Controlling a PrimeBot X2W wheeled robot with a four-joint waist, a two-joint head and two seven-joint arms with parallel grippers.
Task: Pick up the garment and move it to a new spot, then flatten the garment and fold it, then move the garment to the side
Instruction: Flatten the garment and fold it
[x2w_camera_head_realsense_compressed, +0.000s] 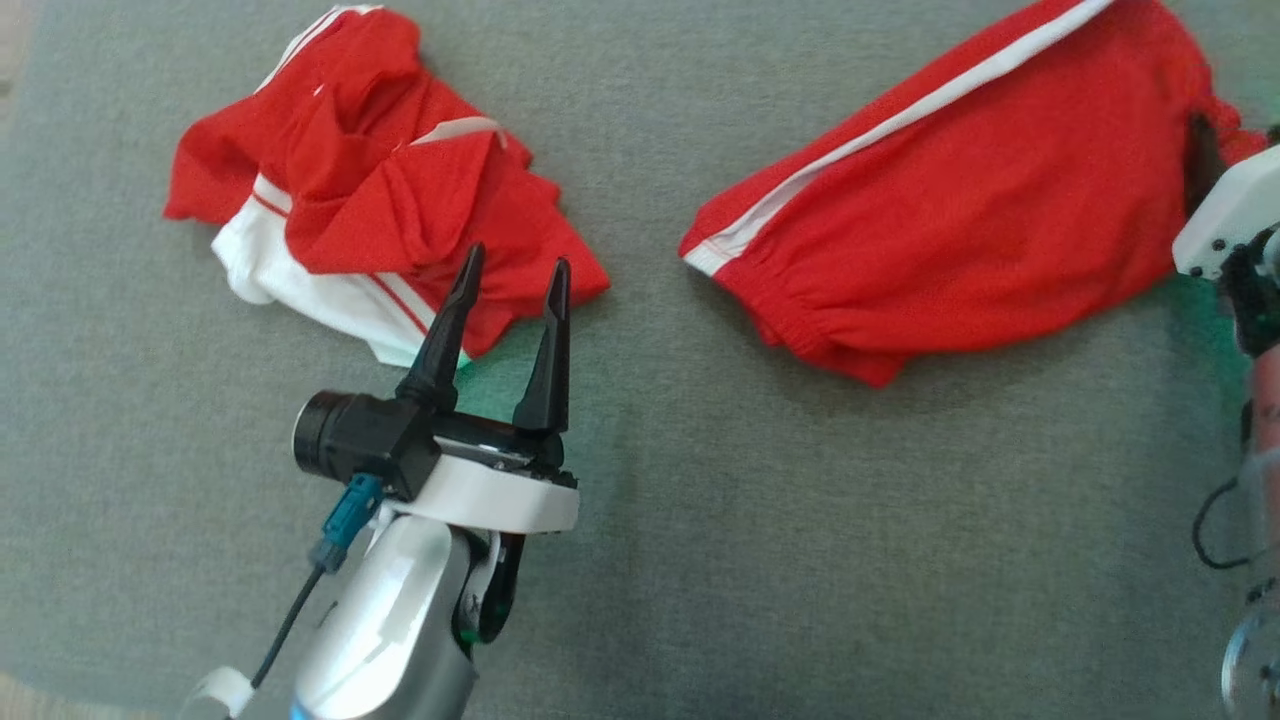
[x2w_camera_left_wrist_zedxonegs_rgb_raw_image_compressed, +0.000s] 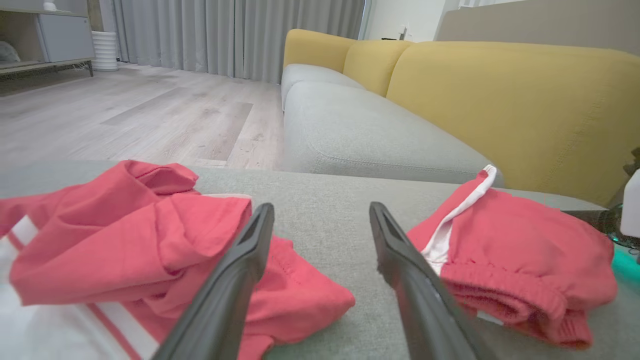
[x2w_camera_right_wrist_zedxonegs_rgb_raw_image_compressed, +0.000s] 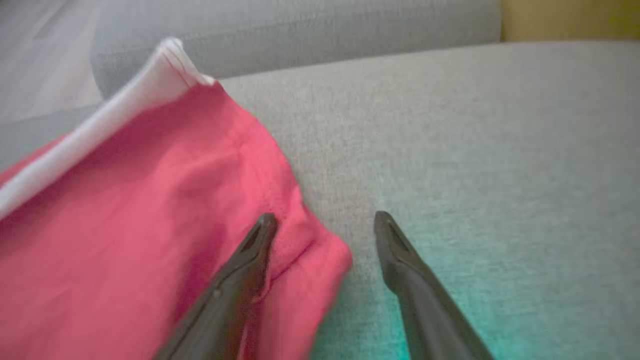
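Note:
Two red garments lie on the grey padded surface (x2w_camera_head_realsense_compressed: 720, 520). At the left is a crumpled red and white garment (x2w_camera_head_realsense_compressed: 370, 190) (x2w_camera_left_wrist_zedxonegs_rgb_raw_image_compressed: 125, 235). At the right lie red shorts (x2w_camera_head_realsense_compressed: 960, 200) (x2w_camera_left_wrist_zedxonegs_rgb_raw_image_compressed: 515, 250) with a white side stripe and an elastic waistband. My left gripper (x2w_camera_head_realsense_compressed: 515, 265) (x2w_camera_left_wrist_zedxonegs_rgb_raw_image_compressed: 321, 207) is open, its tips at the near edge of the crumpled garment, holding nothing. My right gripper (x2w_camera_right_wrist_zedxonegs_rgb_raw_image_compressed: 325, 217) is open at the right end of the shorts (x2w_camera_right_wrist_zedxonegs_rgb_raw_image_compressed: 150, 225). One finger is over the cloth's edge, the other over bare surface. The right arm's white wrist (x2w_camera_head_realsense_compressed: 1225, 215) shows at the right edge.
Beyond the surface stands a sofa (x2w_camera_left_wrist_zedxonegs_rgb_raw_image_compressed: 375, 130) with grey seats and yellow back cushions. A wooden floor (x2w_camera_left_wrist_zedxonegs_rgb_raw_image_compressed: 150, 110), grey curtains (x2w_camera_left_wrist_zedxonegs_rgb_raw_image_compressed: 225, 35) and a low cabinet (x2w_camera_left_wrist_zedxonegs_rgb_raw_image_compressed: 45, 40) lie farther off. A bare grey strip separates the two garments.

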